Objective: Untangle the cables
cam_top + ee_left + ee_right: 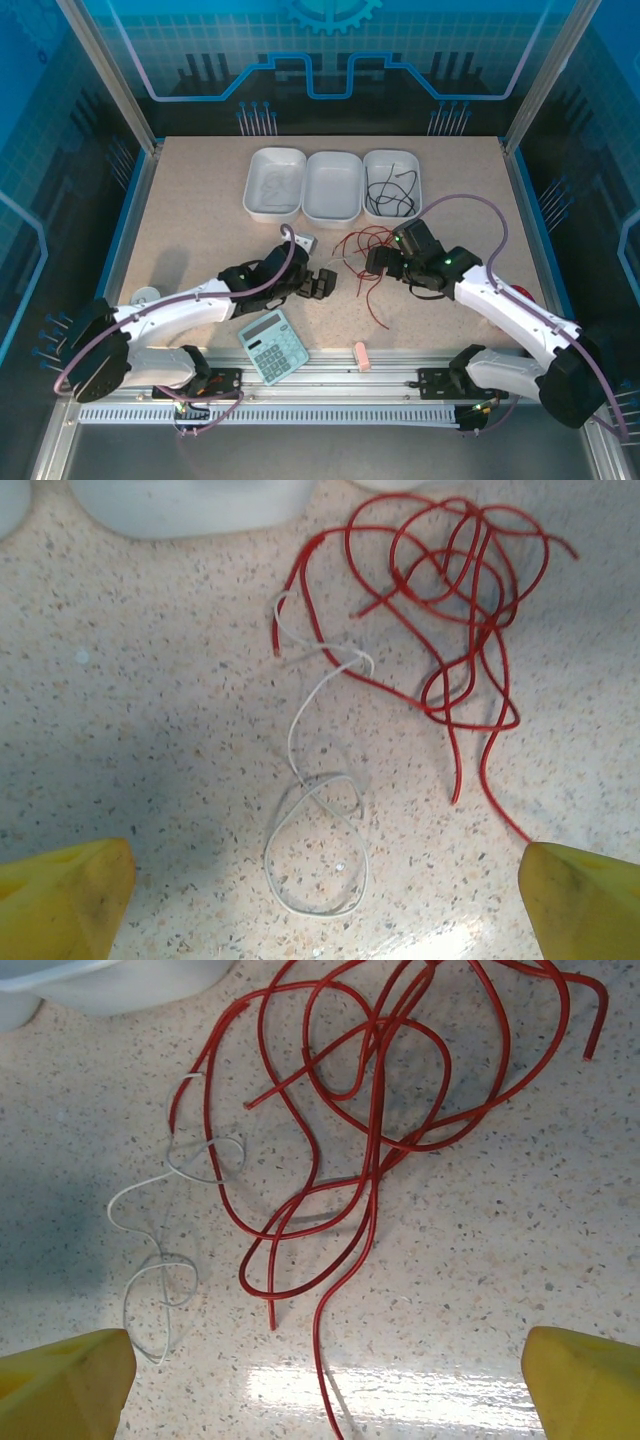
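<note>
Cables (pixel 362 250) lie tangled on the tabletop (pixel 200 200); white cable (pixel 290 735) loops just ahead of the left gripper (pixel 320 905), running away toward the red cable (pixel 375 1175); right gripper (pixel 325 1385) sits nearer red; both jaws spread, empty.

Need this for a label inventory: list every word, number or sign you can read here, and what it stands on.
No text can be read.
Calculator: key markings and display too small to read.
Back wall: gear and line graphics, no lettering.
</note>
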Controlling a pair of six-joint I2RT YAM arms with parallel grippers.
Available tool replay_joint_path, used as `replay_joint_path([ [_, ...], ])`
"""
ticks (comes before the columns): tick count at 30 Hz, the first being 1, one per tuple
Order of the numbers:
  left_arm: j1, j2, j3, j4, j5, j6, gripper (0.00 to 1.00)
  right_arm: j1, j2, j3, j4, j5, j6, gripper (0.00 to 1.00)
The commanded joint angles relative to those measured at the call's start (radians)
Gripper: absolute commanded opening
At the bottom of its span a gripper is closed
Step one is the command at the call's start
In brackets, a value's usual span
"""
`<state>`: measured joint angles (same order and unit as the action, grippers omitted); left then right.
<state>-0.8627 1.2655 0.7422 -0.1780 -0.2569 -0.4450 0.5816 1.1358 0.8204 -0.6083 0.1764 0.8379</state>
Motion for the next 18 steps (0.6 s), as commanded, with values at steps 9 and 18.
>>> replay_joint_path([
  [9, -0.029, 0.209, 0.12, -0.08, 0.051, 0.089, 0.95, -0.021, 0.018, 0.022, -0.073, 0.053, 0.018, 1.0],
  [18, -0.021, 0.343, 0.22, -0.123, 0.012, 0.124, 0.85, -0.026, 0.025, 0.002, -0.058, 0.049, 0.035, 1.0],
])
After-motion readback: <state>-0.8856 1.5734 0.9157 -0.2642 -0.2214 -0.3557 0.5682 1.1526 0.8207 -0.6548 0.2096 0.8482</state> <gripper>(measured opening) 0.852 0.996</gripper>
